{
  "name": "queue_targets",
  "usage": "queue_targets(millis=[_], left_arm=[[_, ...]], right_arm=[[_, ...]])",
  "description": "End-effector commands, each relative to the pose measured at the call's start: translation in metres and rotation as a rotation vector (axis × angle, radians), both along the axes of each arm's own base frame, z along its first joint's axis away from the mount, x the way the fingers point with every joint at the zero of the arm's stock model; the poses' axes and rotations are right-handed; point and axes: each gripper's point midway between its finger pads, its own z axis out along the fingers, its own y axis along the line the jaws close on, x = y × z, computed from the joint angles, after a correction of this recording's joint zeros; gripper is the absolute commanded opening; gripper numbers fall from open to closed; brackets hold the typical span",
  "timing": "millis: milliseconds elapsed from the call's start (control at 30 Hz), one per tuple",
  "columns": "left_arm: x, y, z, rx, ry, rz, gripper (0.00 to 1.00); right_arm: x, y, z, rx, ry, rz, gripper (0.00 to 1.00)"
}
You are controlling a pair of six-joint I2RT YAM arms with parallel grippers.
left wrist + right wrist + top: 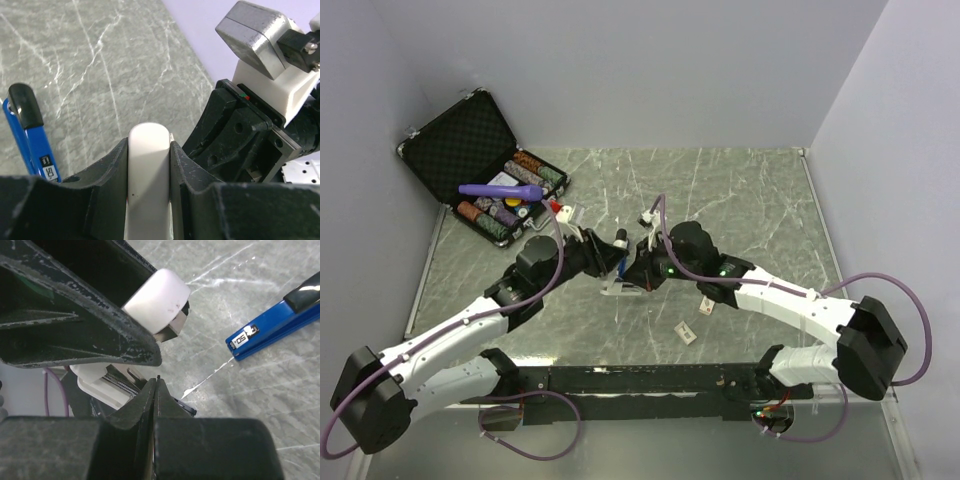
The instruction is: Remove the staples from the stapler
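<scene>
top view: the two arms meet at mid-table [750, 190]. the left gripper [608, 255] and right gripper [638, 265] sit almost nose to nose. only a sliver of the blue stapler [622, 268] shows between them, low on the marble. the open case [440, 135] with the purple tube [500, 190] stands well apart at the back left.

left wrist view: the left fingers are clamped snugly on both sides of a white stapler [149, 165]. the blue stapler lies flat on the table just to the side of them, and nothing is gripping it.

right wrist view: the right jaws are pressed tip to tip and i can see nothing between them. the blue stapler lies apart on the table, off to one side. the white stapler, held by the other arm, hangs right in front of the jaws.

what could go wrong: the left gripper has the white stapler, but effort may go into the blue one instead. with the wrists this crowded, a reach for the white stapler could bump the other arm. it could also nudge the loose stapler, which looks light enough to skid or spin on the marble.
</scene>
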Motion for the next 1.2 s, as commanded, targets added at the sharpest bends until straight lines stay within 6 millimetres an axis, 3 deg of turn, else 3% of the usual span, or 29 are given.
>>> queue_targets(millis=[0, 333, 1167], left_arm=[[0.011, 0.003, 0.016, -0.062, -0.049, 0.070, 0.01], [0.019, -0.001, -0.018, -0.034, 0.035, 0.137, 0.01], [0.043, -0.023, -0.032, -0.039, 0.074, 0.246, 0.01]], right_arm=[[-0.011, 0.010, -0.002, 0.056, 0.018, 0.030, 0.00], [-0.020, 0.014, -0.030, 0.048, 0.094, 0.039, 0.00], [-0.043, 0.018, -0.050, 0.094, 0.209, 0.098, 0.00]])
